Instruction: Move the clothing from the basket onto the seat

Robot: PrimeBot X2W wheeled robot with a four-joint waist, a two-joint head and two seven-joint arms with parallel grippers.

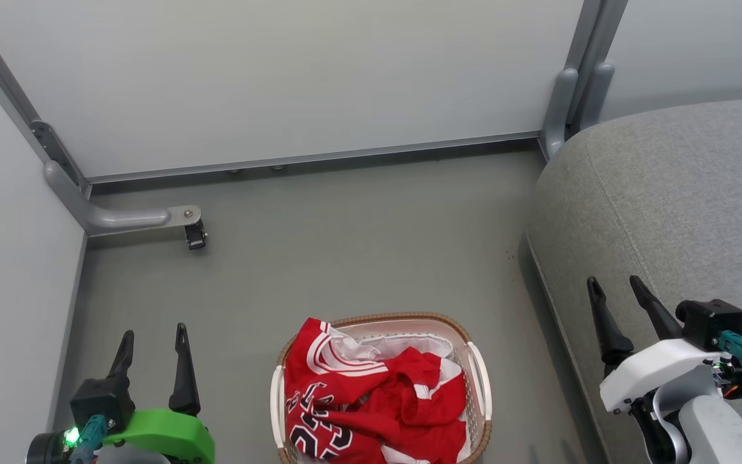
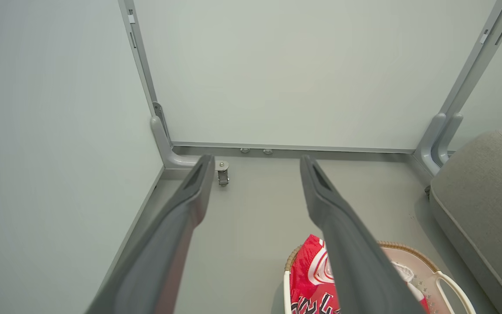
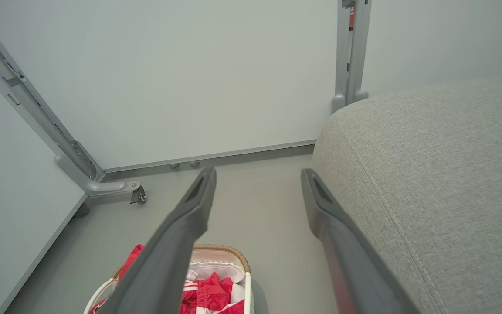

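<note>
While parked over near-left corner of floor [image 1: 345,258]: left gripper [image 1: 154,332], fingers spread, empty. Middle of floor's near edge: basket [image 1: 397,318], jerseys [image 1: 371,406] heaped inside, one lapping over left rim, white liner [image 1: 371,351] showing behind. Along floor's right edge: seat [image 1: 667,206], bare. By its front edge: right gripper [image 1: 614,281], spread, empty too.

Risks, as judged:
- pinching liner together with red cloth
- snagging lapped jersey on rim, tipping light basket
- trailing cloth falling short of seat, onto floor
</note>
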